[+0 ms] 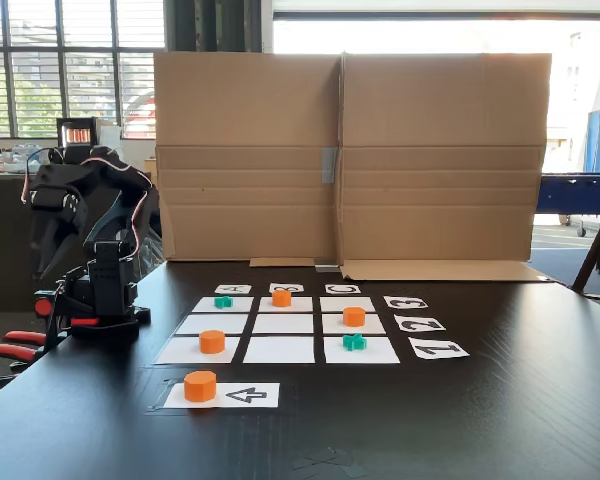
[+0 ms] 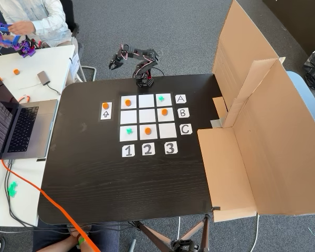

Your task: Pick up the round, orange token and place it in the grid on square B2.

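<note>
An orange token [image 1: 200,386] [image 2: 105,105] stands on the white sheet with a black arrow [image 1: 248,395], just outside the grid [image 1: 216,323] [image 2: 128,116]. Three more orange tokens lie on grid squares: one [image 1: 212,341] on A1, one [image 1: 281,297] on C2 and one [image 1: 354,316] on B3. Square B2 [image 1: 283,323] [image 2: 146,115], the centre one, is bare. The arm is folded at the table's edge. Its gripper [image 1: 46,252] [image 2: 113,64] hangs beyond the edge, far from every token; its jaws are too dark and small to read.
Two teal cross tokens [image 1: 223,301] [image 1: 354,342] sit on grid squares. A tall cardboard wall [image 1: 345,155] [image 2: 252,121] closes the side behind the grid. A laptop [image 2: 16,126] and an orange cable [image 2: 52,205] lie on a neighbouring white desk. A person [image 2: 29,21] sits beyond.
</note>
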Controlling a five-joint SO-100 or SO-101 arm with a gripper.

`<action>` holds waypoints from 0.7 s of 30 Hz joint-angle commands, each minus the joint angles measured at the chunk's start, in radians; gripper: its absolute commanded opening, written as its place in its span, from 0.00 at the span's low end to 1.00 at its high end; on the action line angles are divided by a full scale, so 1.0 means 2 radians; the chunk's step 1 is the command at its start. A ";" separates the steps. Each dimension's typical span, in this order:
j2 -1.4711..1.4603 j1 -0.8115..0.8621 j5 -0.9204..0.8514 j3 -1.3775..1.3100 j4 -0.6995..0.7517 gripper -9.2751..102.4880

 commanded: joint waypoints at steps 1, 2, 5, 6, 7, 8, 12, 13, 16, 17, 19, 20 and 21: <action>-0.042 -0.009 -0.016 -0.103 0.048 0.17; -0.057 -0.013 -0.021 -0.122 0.061 0.17; -0.096 -0.021 -0.025 -0.170 0.088 0.22; -0.109 -0.025 -0.025 -0.183 0.094 0.24; -0.122 -0.028 -0.026 -0.196 0.100 0.25; -0.136 -0.033 -0.028 -0.206 0.104 0.27; -0.199 -0.051 -0.033 -0.248 0.113 0.34; -0.217 -0.057 -0.038 -0.258 0.114 0.35; -0.271 -0.072 -0.055 -0.288 0.119 0.39; -0.288 -0.078 -0.061 -0.296 0.121 0.41; -0.322 -0.091 -0.071 -0.311 0.123 0.45; -0.338 -0.097 -0.073 -0.321 0.124 0.49; -0.354 -0.103 -0.073 -0.331 0.124 0.52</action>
